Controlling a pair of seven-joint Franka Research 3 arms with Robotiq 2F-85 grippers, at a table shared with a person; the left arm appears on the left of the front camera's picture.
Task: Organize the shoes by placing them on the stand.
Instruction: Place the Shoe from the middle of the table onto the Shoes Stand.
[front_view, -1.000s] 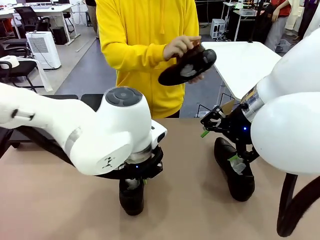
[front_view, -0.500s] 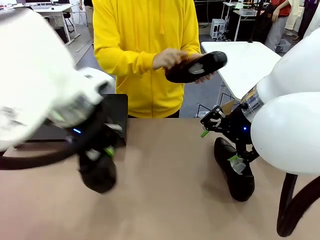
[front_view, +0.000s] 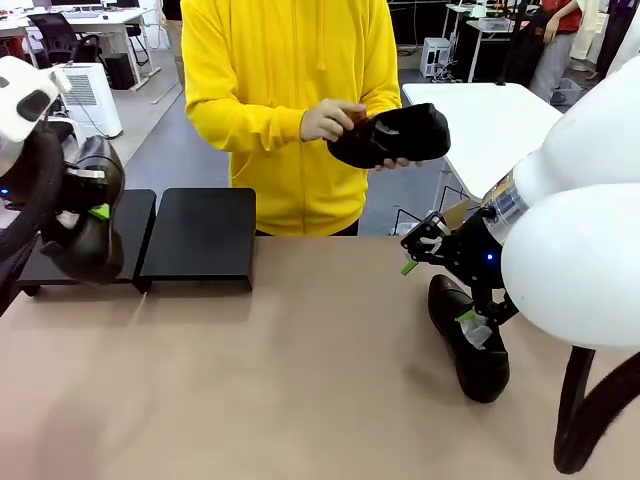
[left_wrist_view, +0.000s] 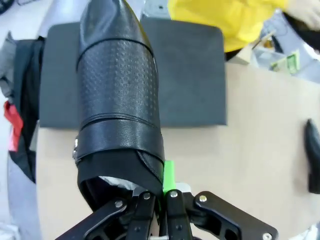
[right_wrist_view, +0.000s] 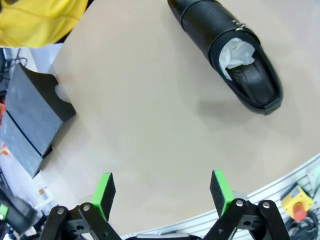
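Noting left gripper (front_view: 98, 212) at far left of front view, over the left section of the stand (front_view: 200, 238), with a carried shoe (front_view: 85, 252) hanging under it. Grip hard to read from here: dark wrist and cable in the way.

Clearer from left wrist view: fingers (left_wrist_view: 169, 177) pinched together on the rear collar edge of the carried shoe, white paper stuffing (left_wrist_view: 117, 182) at the opening, toe pointing away across the stand's two flat black sections. Cannot tell if the sole touches the platform.

Right gripper (front_view: 438, 292) raised at right in front view, well above a second shoe (front_view: 472, 350) lying on the tan table (front_view: 300, 390). Bulky white arm blocking much of that side. From right wrist view: green pads wide apart, nothing between them; second shoe farther off, paper in its mouth, a corner of the stand at frame left.

Across the table: person in a yellow hoodie (front_view: 280, 70), hand (front_view: 328, 118) on a third shoe (front_view: 395, 135) at chest height, well apart from the stand. Behind: white air purifier (front_view: 85, 95), white side table (front_view: 490, 125).
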